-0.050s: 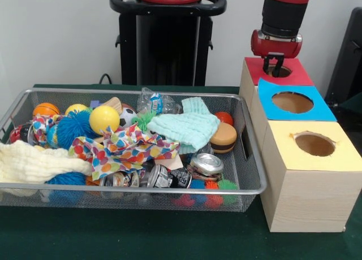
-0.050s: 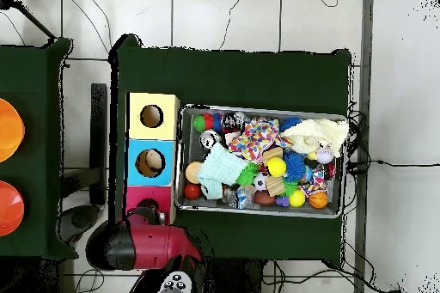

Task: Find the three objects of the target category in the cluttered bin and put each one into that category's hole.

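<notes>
Black pincer (image 1: 274, 64) hangs right above the round hole of the red-topped wooden box section (image 1: 294, 74), tips just over or at the hole's edge. Nothing visible between the tips; gap looks narrow, but can't tell for sure if it is parted or closed. Likely placed there to drop an item in, or just after a drop: judgement only.

Beside the pincer, along the same box row, sits the blue-topped section (image 1: 322, 108) with its round hole, then the yellow-topped section (image 1: 339, 155) with a ragged-edged hole, farthest from the pincer. Pale wood-grain sides, flat coloured card tops.

The silver wire-mesh bin (image 1: 249, 189) sits to the side of the pincer on the dark green surface (image 1: 136, 237), touching or just beside the boxes. Target category is not stated, so the task's objects can't be singled out; whatever remains is in the bin's clutter.

Clutter: a smooth yellow ball (image 1: 104, 119), a blue spiky rubber ball (image 1: 73, 127), a mint knitted cloth (image 1: 189, 129), a multicolour dotted fabric (image 1: 127, 150), a cream fuzzy towel (image 1: 28, 164), a toy plastic burger (image 1: 223, 138), crushed shiny metal cans (image 1: 206, 164), an orange basketball-pattern ball (image 1: 45, 109). Soft cloths drape over hard items, hiding some.
</notes>
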Tool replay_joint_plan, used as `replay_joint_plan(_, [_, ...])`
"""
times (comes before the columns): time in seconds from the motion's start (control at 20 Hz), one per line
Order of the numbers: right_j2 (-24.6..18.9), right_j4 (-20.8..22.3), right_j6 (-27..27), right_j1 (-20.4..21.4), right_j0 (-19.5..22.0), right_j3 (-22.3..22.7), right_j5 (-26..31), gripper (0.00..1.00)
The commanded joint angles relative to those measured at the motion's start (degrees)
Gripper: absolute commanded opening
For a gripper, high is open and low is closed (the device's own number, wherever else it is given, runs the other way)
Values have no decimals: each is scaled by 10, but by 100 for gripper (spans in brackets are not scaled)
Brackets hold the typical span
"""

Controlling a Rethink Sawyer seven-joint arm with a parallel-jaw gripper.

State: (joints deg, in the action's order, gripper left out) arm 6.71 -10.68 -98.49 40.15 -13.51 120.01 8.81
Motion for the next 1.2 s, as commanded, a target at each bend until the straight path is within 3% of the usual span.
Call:
replay_joint_plan(0.05, [-35, -4, -121, -6, 13, 25, -35, 100])
replay_joint_plan(0.3, [-26, -11, -130, -5, 6, 19, -35, 100])
replay_joint_plan(0.45, [-11, -15, -130, 6, -6, 9, -2, 100])
replay_joint_plan(0.95, [-21, -8, -125, 3, 5, 17, -10, 100])
replay_joint_plan(1.2, [0, -10, -118, 37, -6, 7, 48, 100])
